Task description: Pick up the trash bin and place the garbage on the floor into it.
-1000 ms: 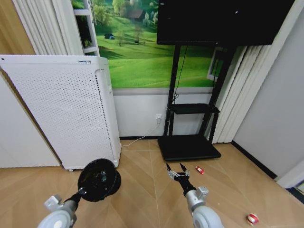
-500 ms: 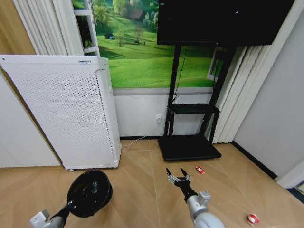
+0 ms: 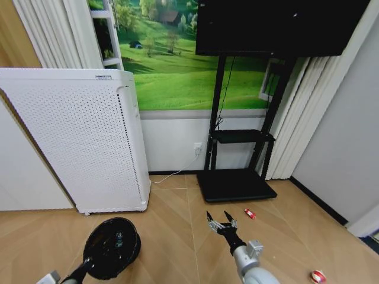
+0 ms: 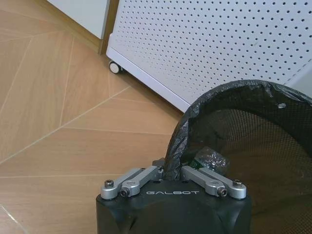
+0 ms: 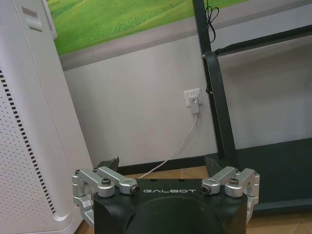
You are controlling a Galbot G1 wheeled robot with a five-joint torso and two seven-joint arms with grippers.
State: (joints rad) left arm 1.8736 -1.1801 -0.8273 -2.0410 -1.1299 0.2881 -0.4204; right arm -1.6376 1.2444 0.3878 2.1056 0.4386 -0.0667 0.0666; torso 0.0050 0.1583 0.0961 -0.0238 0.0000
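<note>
A white perforated appliance (image 3: 83, 142) on casters stands beside a black TV stand (image 3: 237, 177), its screen (image 3: 278, 26) mounted above, before a green meadow mural (image 3: 177, 65); a cable (image 3: 177, 170) runs from a wall socket (image 3: 197, 146).

The trash bin (image 4: 253, 131) hides the left pincer's (image 4: 171, 171) fingertips.

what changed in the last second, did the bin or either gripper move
The left gripper, shut on the rim of the trash bin, has drawn it lower and to the left in the head view. The open right gripper has pulled back slightly. The camera shifted a little too. The red wrapper near the TV stand base stayed put.
</note>
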